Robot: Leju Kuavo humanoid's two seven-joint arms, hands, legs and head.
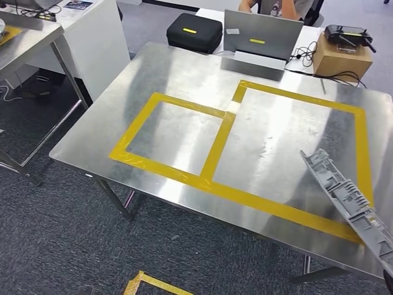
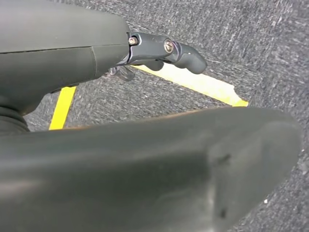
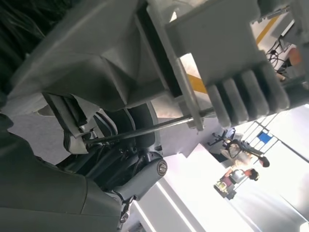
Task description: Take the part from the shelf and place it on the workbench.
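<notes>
A long grey ribbed plastic part (image 1: 345,196) hangs tilted over the near right corner of the steel workbench (image 1: 185,74), above the larger of two yellow-taped rectangles (image 1: 361,147). My right hand (image 3: 138,181) grips the part (image 3: 153,58) from beneath, its dark fingers lying under the part's ribs. A dark edge of that hand (image 1: 389,280) shows at the part's lower end. My left hand (image 2: 120,159) hangs over the grey carpet with a finger (image 2: 171,50) stretched out and nothing in it.
At the workbench's far edge stand a black case (image 1: 194,31), a grey laptop (image 1: 260,38) and a cardboard box (image 1: 341,58) with cables. A person (image 1: 273,6) sits behind the laptop. Another table (image 1: 27,37) stands at the left. Yellow tape (image 1: 153,284) marks the floor.
</notes>
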